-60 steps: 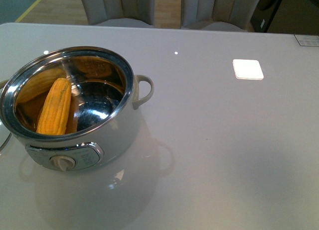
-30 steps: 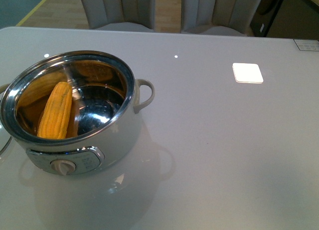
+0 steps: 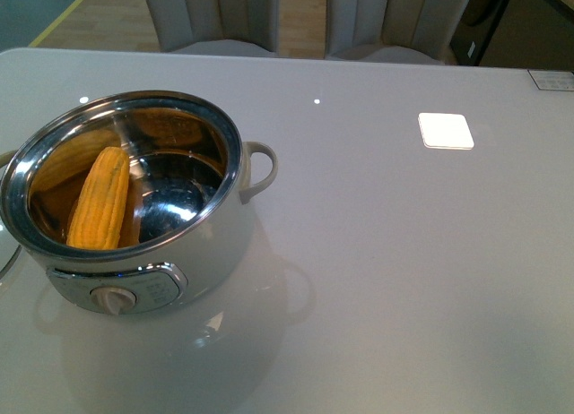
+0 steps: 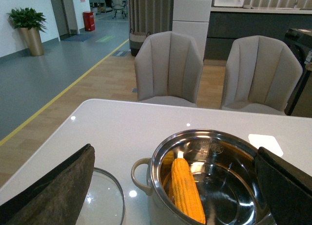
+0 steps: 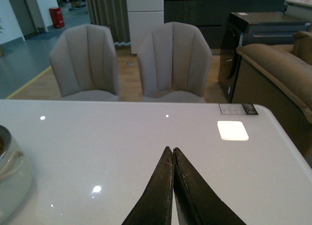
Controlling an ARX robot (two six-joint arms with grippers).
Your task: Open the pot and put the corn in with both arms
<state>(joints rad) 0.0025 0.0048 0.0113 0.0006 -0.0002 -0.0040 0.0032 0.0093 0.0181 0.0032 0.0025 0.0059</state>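
Observation:
The white pot stands open at the left of the table, its steel rim and dial panel toward me. The yellow corn leans inside the bowl against its left wall; the left wrist view shows the corn in the pot too. My left gripper is open, its dark fingers spread wide short of the pot. The glass lid lies on the table beside the pot. My right gripper is shut on nothing over bare table. Neither arm shows in the front view.
A white square tile lies on the table at the back right. Two grey chairs stand behind the far edge. The pot's side handle sticks out to the right. A sofa is off to the right.
The front view has not shifted, so the pot and table sit as high in frame as a second ago. The corn and pot have not moved.

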